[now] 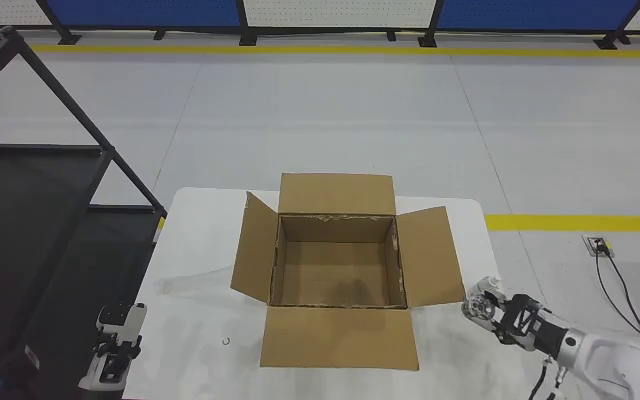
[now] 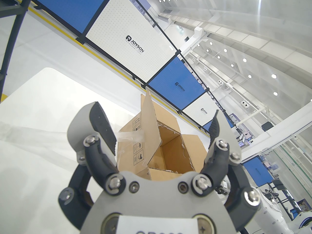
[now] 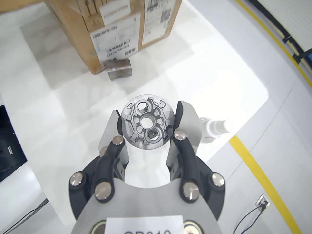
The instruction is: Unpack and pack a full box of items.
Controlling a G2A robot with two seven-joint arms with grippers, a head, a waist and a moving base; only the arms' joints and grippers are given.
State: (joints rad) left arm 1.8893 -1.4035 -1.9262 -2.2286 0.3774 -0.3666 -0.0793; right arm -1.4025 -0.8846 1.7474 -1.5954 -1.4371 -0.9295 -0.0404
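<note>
The open cardboard box [image 1: 338, 272] stands in the middle of the white table [image 1: 200, 300], all its flaps folded outward; its floor looks bare. My right gripper [image 3: 149, 116] is shut on a round grey metal part [image 3: 148, 132] with a centre hole, held above the table a little off the box's right flap [image 1: 432, 255]. In the top view that gripper [image 1: 488, 304] is at the lower right. My left gripper [image 2: 158, 127] stands open with nothing in it near the table's front left corner [image 1: 120, 322], facing the box [image 2: 170, 147].
A small grey metal block [image 3: 119, 68] lies on the table against a corner of the box. A clear tape strip [image 2: 129, 136] hangs off the box's left side. A tiny ring [image 1: 227, 343] lies front left. A black rack [image 1: 50, 230] stands left of the table.
</note>
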